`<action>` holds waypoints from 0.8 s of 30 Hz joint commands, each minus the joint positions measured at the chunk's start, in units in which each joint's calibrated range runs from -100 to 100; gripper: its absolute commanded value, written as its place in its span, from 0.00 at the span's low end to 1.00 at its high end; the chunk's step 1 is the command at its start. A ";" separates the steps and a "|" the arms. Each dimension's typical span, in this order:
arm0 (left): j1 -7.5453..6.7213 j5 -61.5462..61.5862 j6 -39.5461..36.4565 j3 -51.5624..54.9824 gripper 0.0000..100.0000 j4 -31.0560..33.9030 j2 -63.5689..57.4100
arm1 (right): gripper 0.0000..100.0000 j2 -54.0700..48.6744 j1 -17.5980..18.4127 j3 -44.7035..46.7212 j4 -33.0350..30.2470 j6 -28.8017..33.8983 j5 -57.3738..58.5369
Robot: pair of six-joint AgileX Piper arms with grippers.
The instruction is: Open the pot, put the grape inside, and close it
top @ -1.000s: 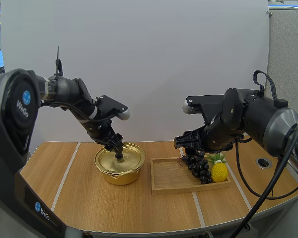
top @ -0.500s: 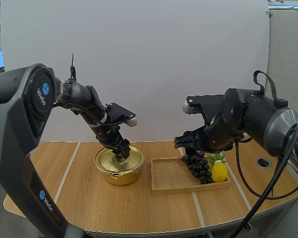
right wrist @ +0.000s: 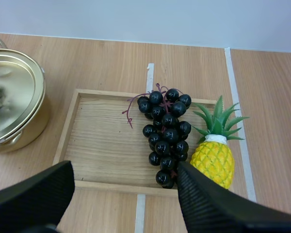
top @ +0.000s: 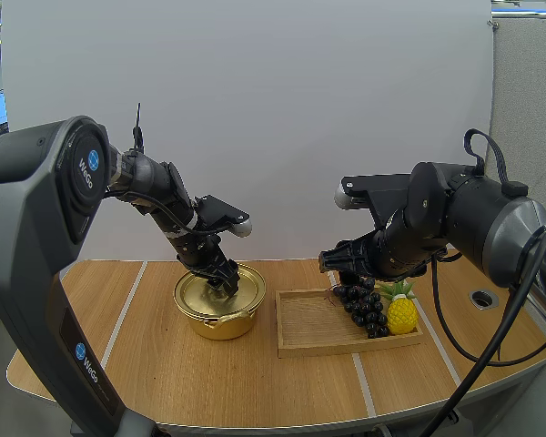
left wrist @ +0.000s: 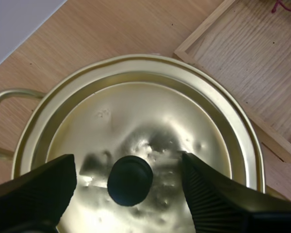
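Observation:
A gold pot (top: 220, 314) stands left of centre on the table, its lid (left wrist: 150, 116) on. My left gripper (top: 226, 280) is low over the lid and open, one finger on each side of the black knob (left wrist: 130, 179) without touching it. A bunch of dark grapes (right wrist: 166, 136) lies in the wooden tray (right wrist: 102, 145), beside a toy pineapple (right wrist: 212, 160). My right gripper (top: 346, 269) hovers open above the tray's near side, a little in front of the grapes (top: 366, 308), holding nothing.
The tray (top: 314, 332) sits just right of the pot, close to its rim. The pineapple (top: 401, 312) stands at the tray's right end. A round hole (top: 482, 298) is set in the table's right side. White tape lines cross the tabletop.
My left gripper has shifted slightly to the right over the lid and its arm has swung. The right arm, grapes and pot have not moved.

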 commanded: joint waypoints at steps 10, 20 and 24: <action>-0.17 1.58 -1.98 -0.69 0.00 0.20 -4.49 | 1.00 -0.14 -0.19 -0.33 -0.43 0.18 -0.52; -0.17 11.77 -5.02 -8.42 0.00 0.32 -17.73 | 1.00 -0.14 -0.19 -0.33 -0.43 0.18 -0.52; -0.17 12.23 -6.36 -13.95 0.00 0.61 -24.02 | 1.00 -0.14 -0.19 -0.33 -0.43 0.18 -0.52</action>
